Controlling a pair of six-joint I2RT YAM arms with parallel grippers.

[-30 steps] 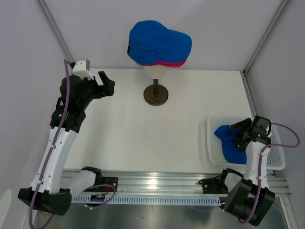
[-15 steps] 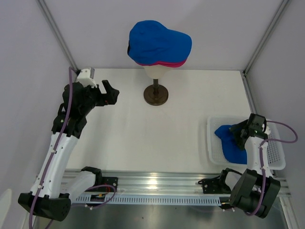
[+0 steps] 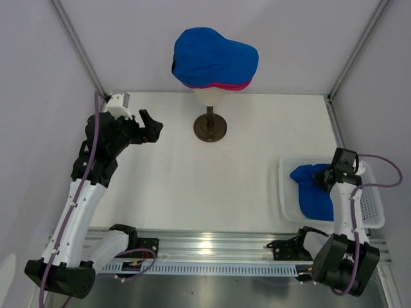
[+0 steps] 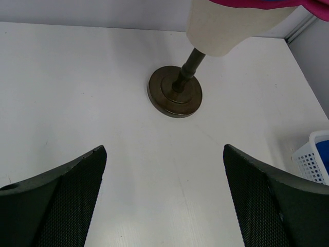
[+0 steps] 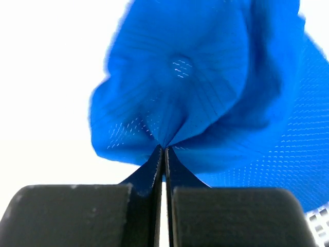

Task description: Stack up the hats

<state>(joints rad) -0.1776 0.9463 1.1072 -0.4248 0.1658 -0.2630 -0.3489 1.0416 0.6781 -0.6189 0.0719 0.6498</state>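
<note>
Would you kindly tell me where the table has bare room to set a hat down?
Bare: the wide stretch of table between the left tool, the mannequin stand and the basket. Crowded: the basket, where the right tool pinches a blue hat.

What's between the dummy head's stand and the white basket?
Nothing: in the top view, only bare table lies between stand and basket.

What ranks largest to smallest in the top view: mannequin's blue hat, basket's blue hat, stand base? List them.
1. Mannequin's blue hat, though it sits raised, perhaps nearer the camera.
2. Basket's blue hat, partly hidden.
3. Stand base.
</note>
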